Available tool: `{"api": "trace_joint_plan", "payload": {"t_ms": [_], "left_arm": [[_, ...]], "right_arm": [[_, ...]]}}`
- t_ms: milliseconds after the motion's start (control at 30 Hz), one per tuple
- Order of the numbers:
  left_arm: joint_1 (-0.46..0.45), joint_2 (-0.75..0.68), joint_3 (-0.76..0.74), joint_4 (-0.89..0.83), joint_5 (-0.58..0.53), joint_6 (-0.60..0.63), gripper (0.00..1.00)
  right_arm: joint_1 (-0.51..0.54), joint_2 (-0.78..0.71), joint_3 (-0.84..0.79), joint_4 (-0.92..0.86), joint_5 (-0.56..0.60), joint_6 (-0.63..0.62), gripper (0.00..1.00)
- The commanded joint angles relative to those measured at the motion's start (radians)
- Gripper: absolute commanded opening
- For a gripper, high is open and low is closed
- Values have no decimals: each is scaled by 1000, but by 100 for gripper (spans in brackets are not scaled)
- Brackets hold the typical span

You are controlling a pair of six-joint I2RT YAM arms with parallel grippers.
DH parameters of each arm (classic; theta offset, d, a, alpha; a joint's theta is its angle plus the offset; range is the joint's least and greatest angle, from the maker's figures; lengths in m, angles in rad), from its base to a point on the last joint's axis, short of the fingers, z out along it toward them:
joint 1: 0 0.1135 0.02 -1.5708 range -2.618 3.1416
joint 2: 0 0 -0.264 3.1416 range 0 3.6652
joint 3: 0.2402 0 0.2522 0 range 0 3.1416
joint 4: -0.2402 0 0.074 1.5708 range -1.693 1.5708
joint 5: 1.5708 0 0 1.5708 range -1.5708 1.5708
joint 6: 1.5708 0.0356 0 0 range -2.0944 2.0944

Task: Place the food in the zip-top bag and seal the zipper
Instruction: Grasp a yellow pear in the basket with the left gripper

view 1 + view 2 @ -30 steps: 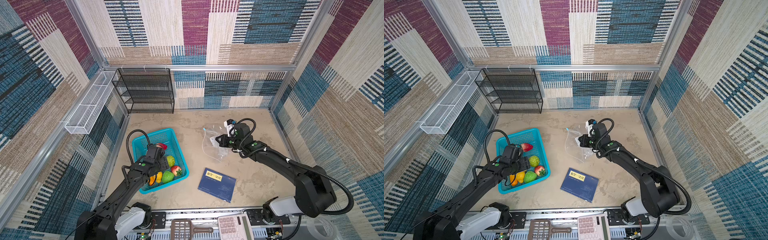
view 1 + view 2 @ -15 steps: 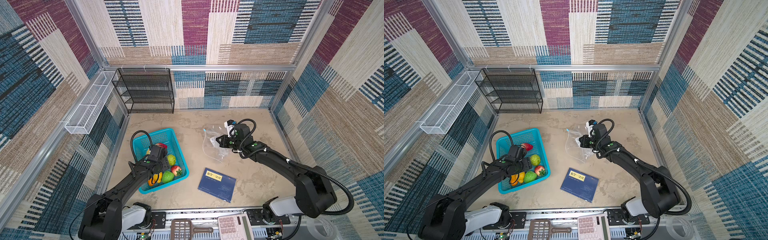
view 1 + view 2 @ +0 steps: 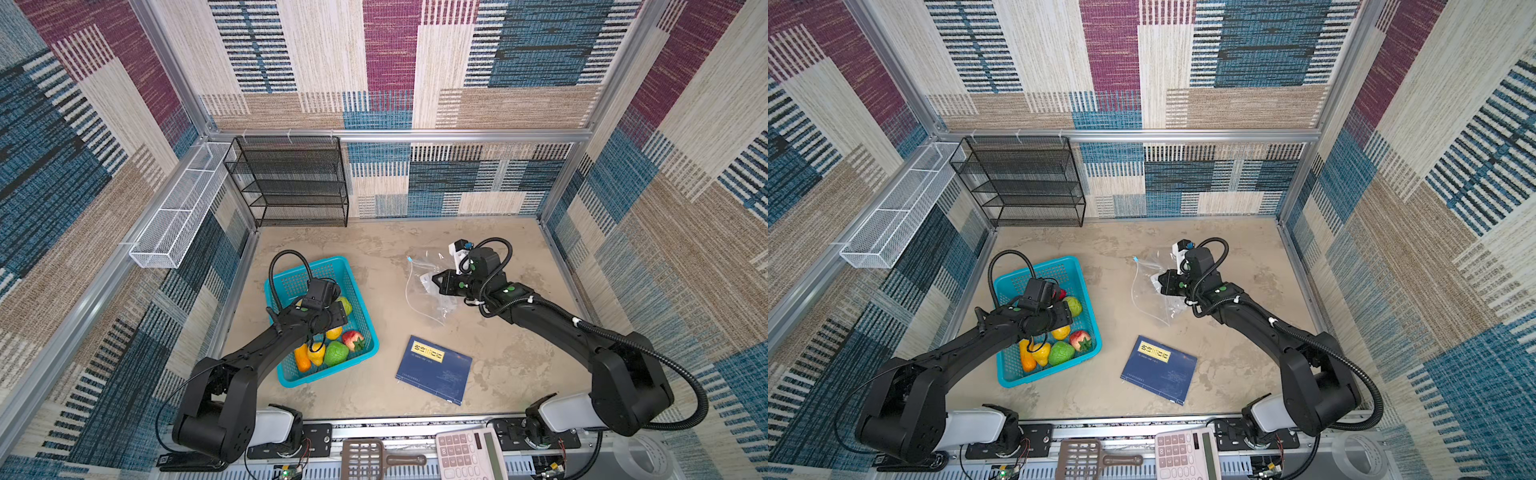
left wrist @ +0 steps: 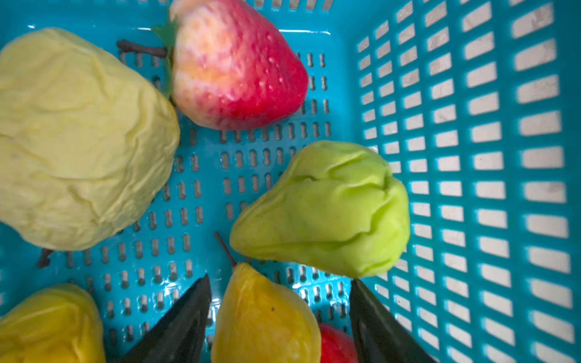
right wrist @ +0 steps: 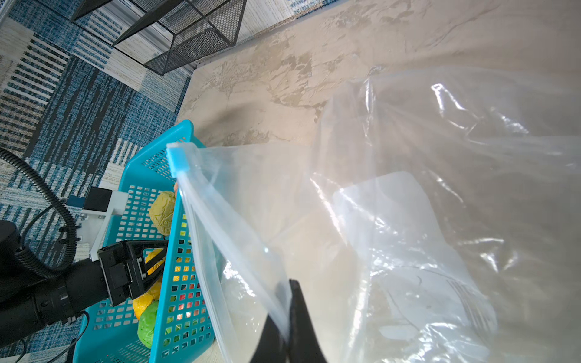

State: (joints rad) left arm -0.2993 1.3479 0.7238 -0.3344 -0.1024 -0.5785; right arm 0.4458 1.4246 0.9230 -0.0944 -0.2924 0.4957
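Two risks. Left gripper (image 4: 279, 279) sat spread around the yellow pear (image 4: 264, 317) in the left basket (image 4: 471, 157). Green fruit (image 4: 323, 210) just beside it could block a finger, and the glossy pear might slip. Right gripper (image 5: 289, 292) was clenched on the zip-top bag (image 5: 408, 204) right of centre, so its mouth might sag shut.

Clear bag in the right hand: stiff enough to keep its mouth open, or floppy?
Likely floppy: the zip-top bag creases and sags around the right hand, which is shut on its film. Probably light and slippery, being thin glossy plastic. The zipper strip runs straight to its slider, so that edge may be stiffer.
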Motion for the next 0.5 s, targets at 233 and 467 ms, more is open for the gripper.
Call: {"api": "trace_joint_plan", "payload": {"t_ms": [233, 467], "left_arm": [[-1, -116, -71, -87, -5, -8, 81], [-1, -81, -75, -31, 26, -26, 81]], "right_arm": [[1, 14, 13, 15, 11, -3, 0], [1, 16, 17, 13, -1, 1, 0]]}}
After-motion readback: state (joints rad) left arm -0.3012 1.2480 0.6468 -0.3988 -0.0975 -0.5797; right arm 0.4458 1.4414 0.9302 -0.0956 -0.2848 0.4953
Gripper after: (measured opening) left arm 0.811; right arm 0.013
